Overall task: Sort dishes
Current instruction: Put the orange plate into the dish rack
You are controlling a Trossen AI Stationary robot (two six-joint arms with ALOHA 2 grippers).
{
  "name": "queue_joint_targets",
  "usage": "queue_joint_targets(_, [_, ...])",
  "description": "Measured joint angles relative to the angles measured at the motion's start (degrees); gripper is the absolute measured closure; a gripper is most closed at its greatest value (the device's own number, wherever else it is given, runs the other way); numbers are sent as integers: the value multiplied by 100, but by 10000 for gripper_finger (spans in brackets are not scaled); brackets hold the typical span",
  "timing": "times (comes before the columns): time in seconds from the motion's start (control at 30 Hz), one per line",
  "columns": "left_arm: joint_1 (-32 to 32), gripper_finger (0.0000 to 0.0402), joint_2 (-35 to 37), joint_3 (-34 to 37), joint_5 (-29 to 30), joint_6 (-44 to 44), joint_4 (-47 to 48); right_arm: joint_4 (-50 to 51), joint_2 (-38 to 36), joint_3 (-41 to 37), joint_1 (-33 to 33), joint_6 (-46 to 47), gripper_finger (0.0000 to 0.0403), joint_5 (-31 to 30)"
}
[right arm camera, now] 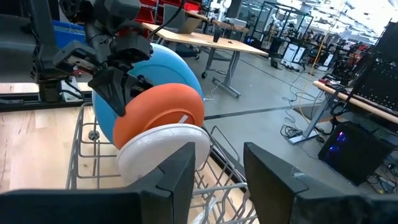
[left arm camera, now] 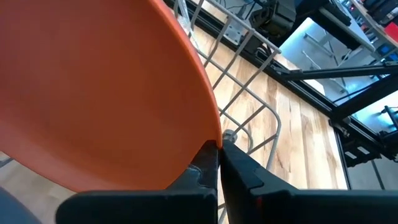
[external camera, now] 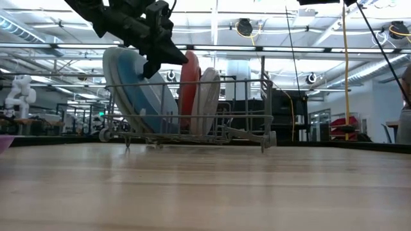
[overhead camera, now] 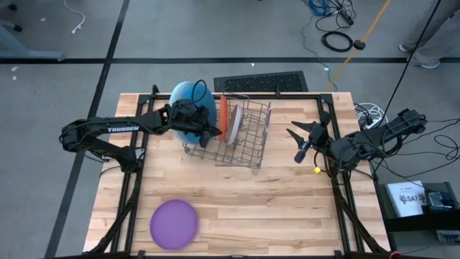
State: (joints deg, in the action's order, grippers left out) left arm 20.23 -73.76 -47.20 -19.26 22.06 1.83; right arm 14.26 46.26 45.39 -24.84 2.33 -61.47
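A grey wire rack (overhead camera: 248, 144) stands at the table's far middle. In it, upright on their lower edges, stand a large blue plate (overhead camera: 188, 97), an orange plate (overhead camera: 224, 119) and an off-white plate (overhead camera: 233, 124). A purple plate (overhead camera: 174, 221) lies flat near the front left. My left gripper (overhead camera: 215, 134) is shut, its tips at the orange plate's rim, above the rack. My right gripper (overhead camera: 295, 144) hangs open to the right of the rack, with nothing between its fingers. My left gripper's shut fingertips (left arm camera: 210, 163) meet the orange plate's rim (left arm camera: 208, 127) on the plate's near side. The rim lies against the outer side of one finger, not between the two. The fingers come slanting down from the table's left. The plate stands upright in the rack.
The near half of the table between the purple plate and the right arm is bare wood. A small yellow object (overhead camera: 316, 170) lies by the right arm. The table's black frame rails (overhead camera: 136, 180) run along both sides.
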Motion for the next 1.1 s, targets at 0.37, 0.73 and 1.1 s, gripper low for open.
queue_joint_targets(0.37, [2,321,336,0,39,15,79,-2,-1,0,0,0,271,4])
queue_joint_targets(0.73, [-101,313,962,0,211,26,-55,-63,-2,0,0,0,271,7])
queue_joint_targets(1.1, [-457,313,1154,0,634,-459,-356,-647,218,0,113,-424,271,333])
